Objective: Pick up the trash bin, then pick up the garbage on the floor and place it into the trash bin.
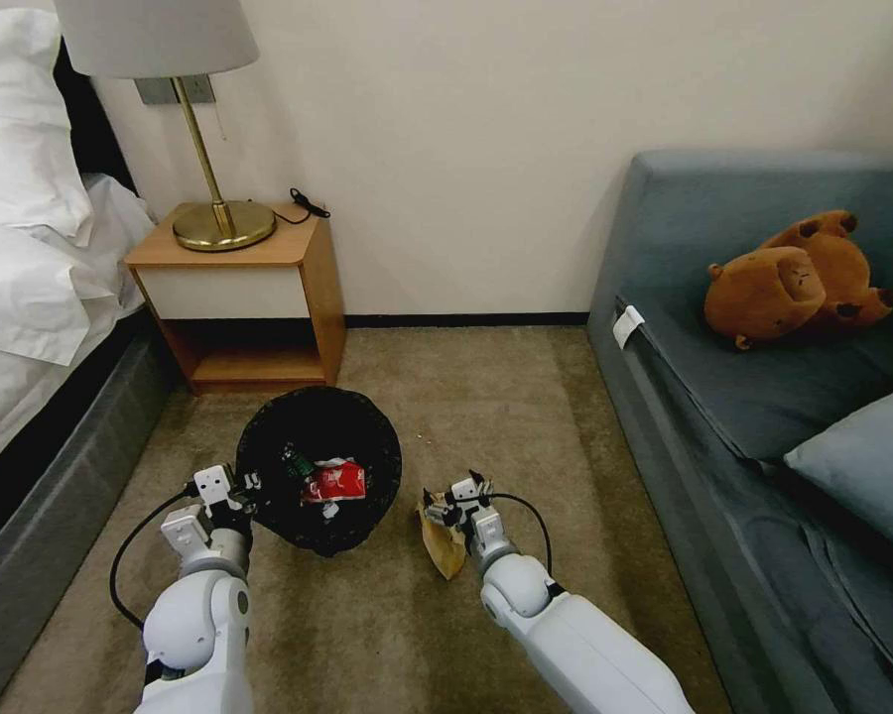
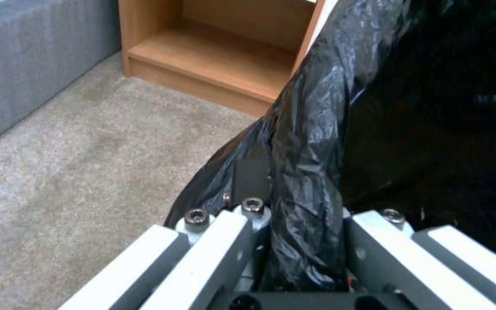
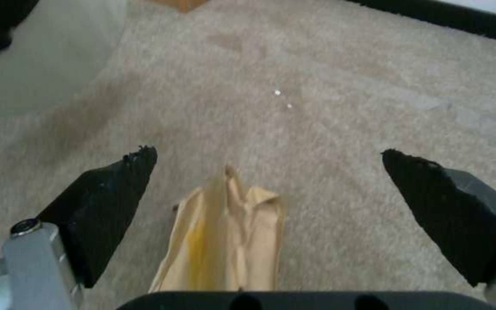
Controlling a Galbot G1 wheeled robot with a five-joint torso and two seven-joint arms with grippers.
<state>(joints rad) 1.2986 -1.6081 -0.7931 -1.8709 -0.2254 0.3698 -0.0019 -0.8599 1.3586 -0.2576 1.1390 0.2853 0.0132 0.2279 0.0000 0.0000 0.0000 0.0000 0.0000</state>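
On a bedroom carpet [image 1: 526,416], the left end effector [image 1: 240,488] grips the near-left rim of the bin [image 1: 319,481], pinching its black bag [image 2: 317,142]. A red wrapper [image 1: 335,481] and a green-labelled bottle [image 1: 295,463] lie inside the bin. Just right of it, the right end effector [image 1: 456,501] hangs with jaws spread wide around a tan packet [image 3: 225,241] on the floor.

brass lamp [image 1: 213,149] on nightstand [image 1: 248,288] — plush toy [image 1: 794,278] on sofa [image 1: 764,397]
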